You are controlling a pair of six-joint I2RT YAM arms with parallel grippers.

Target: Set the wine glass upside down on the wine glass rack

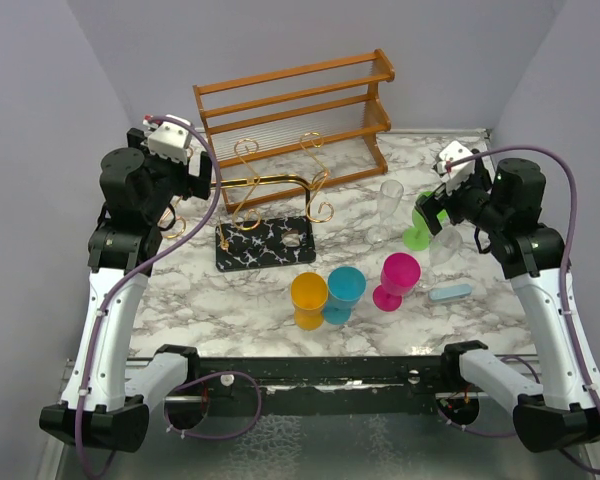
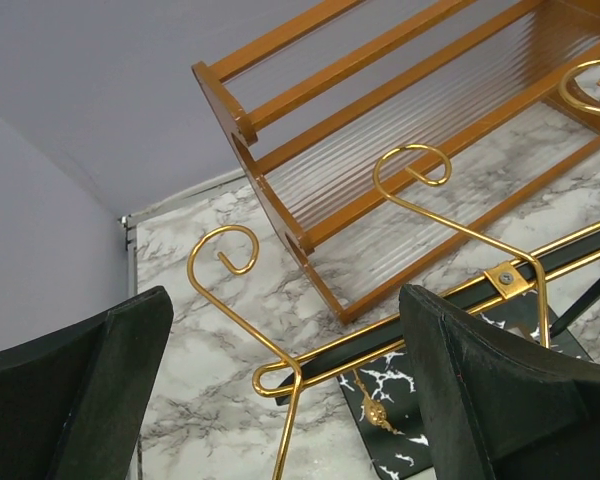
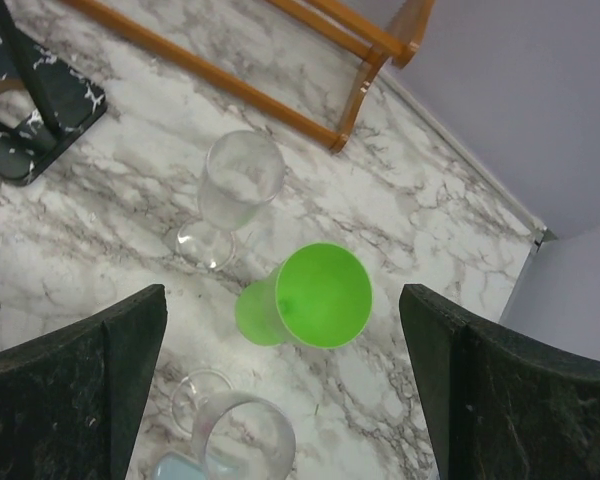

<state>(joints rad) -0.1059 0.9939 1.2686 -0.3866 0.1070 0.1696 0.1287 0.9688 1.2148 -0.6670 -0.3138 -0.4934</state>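
Note:
The wine glass rack [image 1: 272, 183] is gold wire with scroll arms on a black veined base [image 1: 242, 250], left of centre. My left gripper [image 1: 204, 184] is open at the rack's left end; in the left wrist view the gold bar's looped end [image 2: 280, 372] lies between the fingers [image 2: 500, 390], not clamped. A clear stemmed glass [image 1: 390, 205] stands upright right of the rack, also in the right wrist view [image 3: 238, 185]. A second clear glass [image 3: 242, 440] stands nearer. My right gripper [image 1: 430, 214] is open and empty above a green cup [image 3: 315, 295].
An orange-brown wooden two-tier shelf [image 1: 295, 105] stands behind the rack. Orange [image 1: 308, 298], blue [image 1: 345, 292] and pink [image 1: 398, 278] cups stand at front centre. A light blue flat piece [image 1: 450, 292] lies at the right. Walls close in on both sides.

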